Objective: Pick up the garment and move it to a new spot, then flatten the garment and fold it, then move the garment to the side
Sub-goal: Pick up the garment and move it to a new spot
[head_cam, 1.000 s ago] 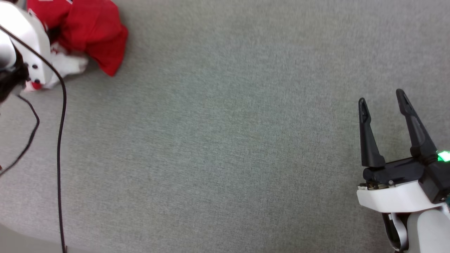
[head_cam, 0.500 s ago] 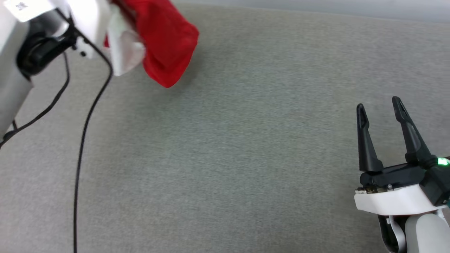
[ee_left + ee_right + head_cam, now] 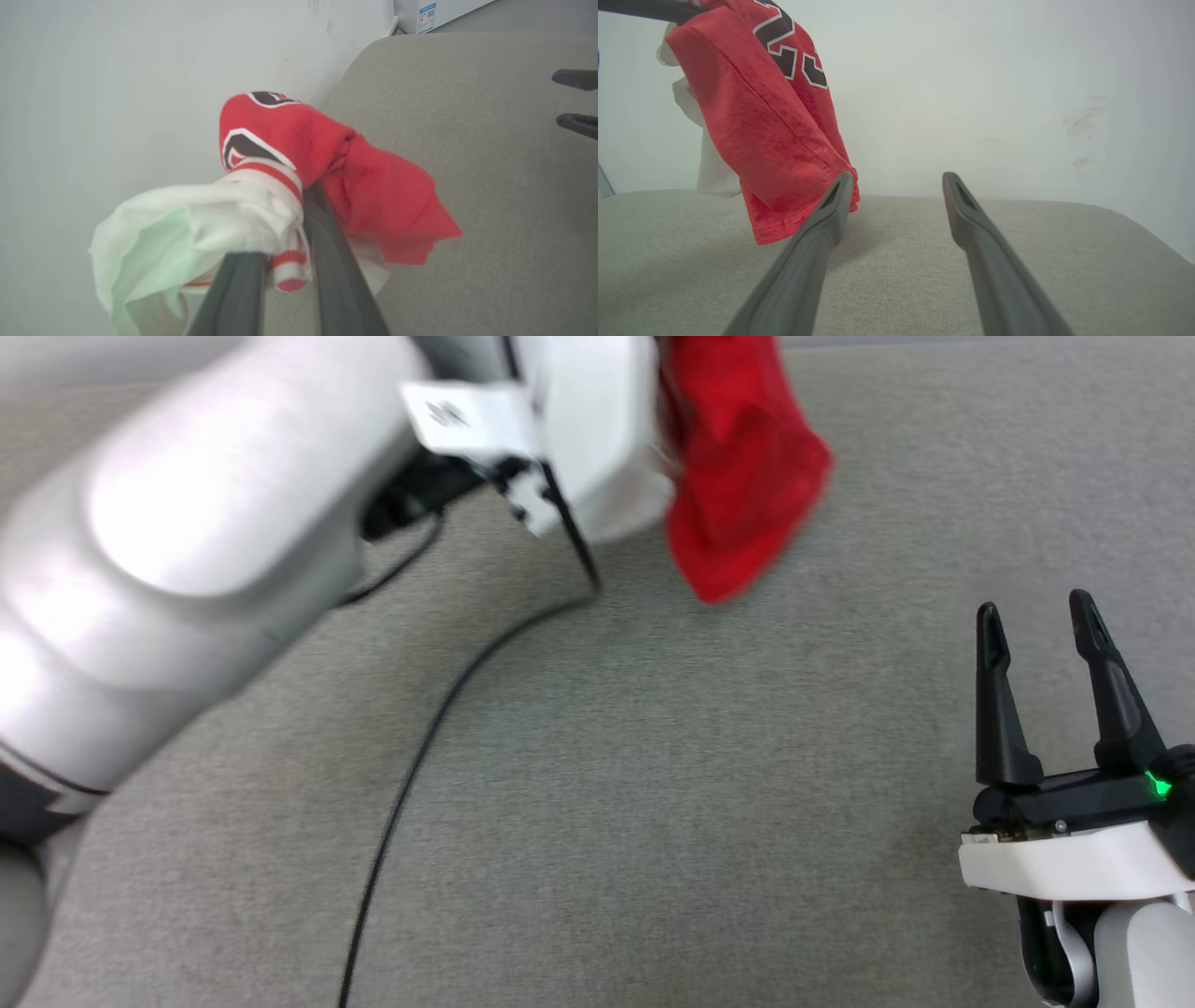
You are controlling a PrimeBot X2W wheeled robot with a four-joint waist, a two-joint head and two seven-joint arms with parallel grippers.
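The garment, a red jersey with white sleeves and black white-outlined numbers, hangs bunched from my left gripper, which is shut on its striped trim and white sleeve. The left fingertips are buried in the cloth. In the right wrist view the garment dangles above the grey padded surface, its hem near the left finger of my right gripper. My right gripper stands open and empty at the lower right, apart from the cloth. From the left wrist the right gripper pokes in at the right edge.
My pale left forearm crosses the upper left, a black cable trailing from it over the grey surface. A pale wall rises behind the far edge. A white box stands on the floor beyond the corner.
My left arm has lifted the garment off the surface and carried it rightward toward the middle. The head view has shifted too. The right gripper has stayed open but has moved and risen a little.
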